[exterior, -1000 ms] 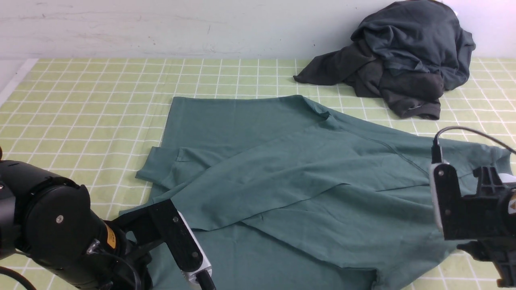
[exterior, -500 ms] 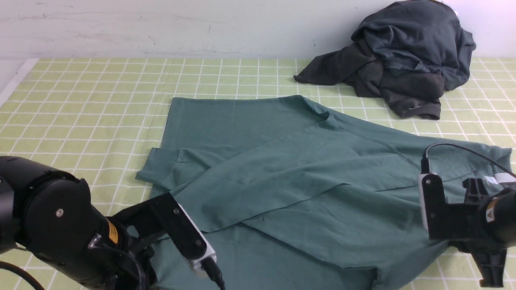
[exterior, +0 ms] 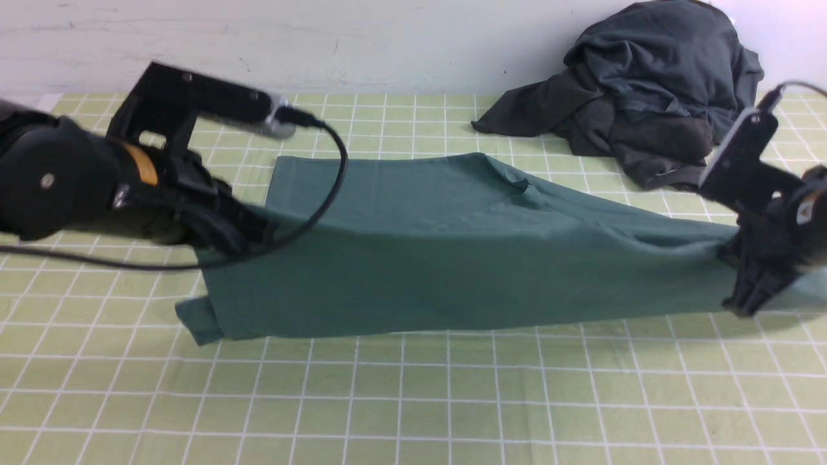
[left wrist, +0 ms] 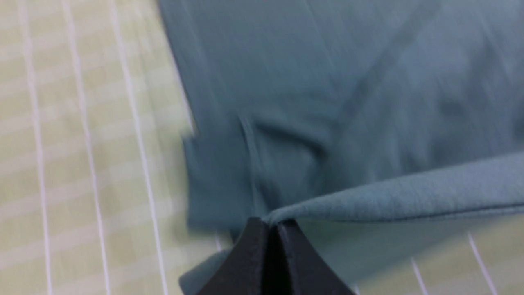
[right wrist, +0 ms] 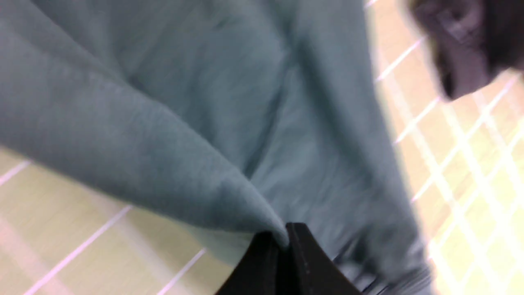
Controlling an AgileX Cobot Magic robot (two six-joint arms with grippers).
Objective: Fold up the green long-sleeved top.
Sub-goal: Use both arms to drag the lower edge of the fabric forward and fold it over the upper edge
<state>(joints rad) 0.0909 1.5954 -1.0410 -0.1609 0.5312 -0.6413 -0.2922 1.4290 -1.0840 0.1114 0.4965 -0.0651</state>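
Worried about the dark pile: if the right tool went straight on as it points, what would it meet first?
Likely the green long-sleeved top itself: the right tool pinches its edge, with more cloth ahead; the dark pile sits aside.

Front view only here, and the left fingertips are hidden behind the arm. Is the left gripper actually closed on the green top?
Observer: Yes. In the left wrist view the left gripper has its jaws shut together on a thin edge of the green top.
Operator: Right side?
Observer: In its wrist view the right gripper is shut too. The fabric draws to a point right at its tips.
Operator: Any dark clothing caught in there?
Observer: No. Only green cloth meets the tips. The dark garment shows blurred and apart from the top, with checked tablecloth between them.
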